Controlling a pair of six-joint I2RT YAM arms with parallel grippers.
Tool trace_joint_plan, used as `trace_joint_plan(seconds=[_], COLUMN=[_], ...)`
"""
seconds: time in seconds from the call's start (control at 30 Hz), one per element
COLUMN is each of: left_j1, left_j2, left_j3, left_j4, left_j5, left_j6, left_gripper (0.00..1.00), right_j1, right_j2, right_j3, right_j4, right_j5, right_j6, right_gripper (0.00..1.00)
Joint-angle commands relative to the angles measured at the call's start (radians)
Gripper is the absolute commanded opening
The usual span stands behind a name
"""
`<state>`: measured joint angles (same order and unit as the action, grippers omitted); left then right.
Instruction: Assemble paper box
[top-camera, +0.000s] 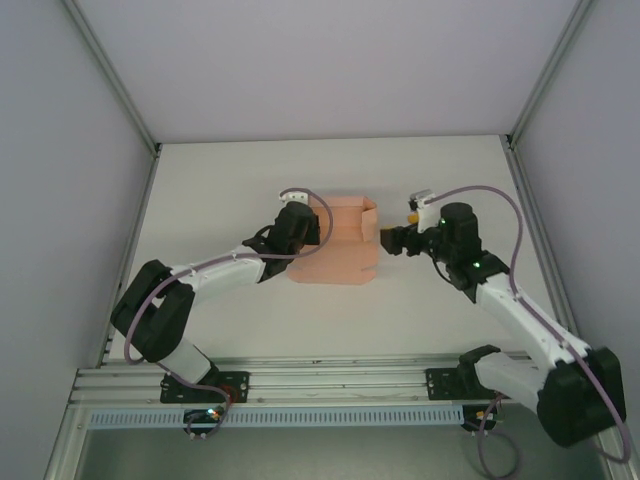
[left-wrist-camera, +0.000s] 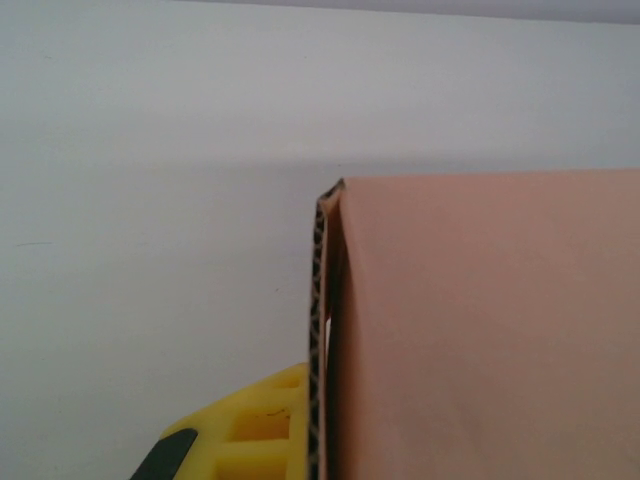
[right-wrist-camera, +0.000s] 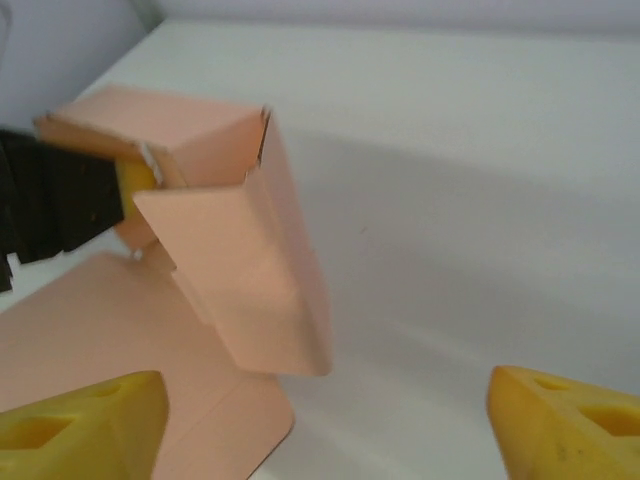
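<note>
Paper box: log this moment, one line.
salmon-pink card paper box: partly folded | left gripper: shut on its wall | right gripper: open

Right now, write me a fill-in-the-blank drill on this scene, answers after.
The box is ___ in colour. The left claw is ___ on the box's wall. The right claw, beside the box, stands ___ and holds nothing. Missing words: pink; shut; open.
</note>
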<state>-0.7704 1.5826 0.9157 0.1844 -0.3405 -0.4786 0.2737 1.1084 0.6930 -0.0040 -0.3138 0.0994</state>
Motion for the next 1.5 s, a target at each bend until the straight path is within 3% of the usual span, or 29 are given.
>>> trace_joint_plan(seconds=[0.0,0.1,0.3,0.4,0.67,0.8,0.93,1.03,1.17,1.3,1.47], left_j1=[0.005,0.002,-0.003,-0.007,-0.021,-0.031,-0.039,-0.051,-0.056,-0.054,-0.045], left_j2=[-0.037,-0.042,-0.039,-0.038,-0.026,-0.023,-0.02,-0.009,-0.003,-0.012,-0.017], left_j3=[0.002,0.001,0.005,0.009,0.031,0.043,0.049,0.061,0.088,0.092,0.107], left_j4=[0.029,0.026,0.027,0.027,0.006,-0.015,-0.013,-0.024,-0.063,-0.093,-0.152], left_j5=[0.025,0.022,0.024,0.021,-0.009,-0.033,-0.042,-0.077,-0.107,-0.14,-0.157], left_j6=[0.012,0.014,0.02,0.024,0.028,0.023,0.009,-0.026,-0.06,-0.068,-0.094], left_gripper=[0.0,0.0,0.0,0.0,0.0,0.0,0.0,0.0,0.0,0.0,0.0], right_j1=[0.0,0.0,0.007,0.019,0.152,0.206,0.268,0.297,0.303,0.297,0.29], right_j2=[0.105,0.205,0.319,0.355,0.414,0.423,0.459,0.495,0.565,0.582,0.632], right_j3=[0.063,0.116,0.187,0.212,0.227,0.242,0.293,0.328,0.436,0.44,0.504], right_j4=[0.027,0.051,0.106,0.11,0.171,0.171,0.097,0.027,-0.172,-0.208,-0.413], right_j5=[-0.147,-0.158,-0.199,-0.142,0.277,0.45,0.73,0.91,1.08,1.13,1.338], right_j6=[-0.035,-0.047,-0.022,0.01,0.072,0.098,0.197,0.359,0.451,0.388,0.349], right_gripper=[0.76,0.58,0.52,0.43,0.35,0.21,0.25,0.0,0.0,0.0,0.0])
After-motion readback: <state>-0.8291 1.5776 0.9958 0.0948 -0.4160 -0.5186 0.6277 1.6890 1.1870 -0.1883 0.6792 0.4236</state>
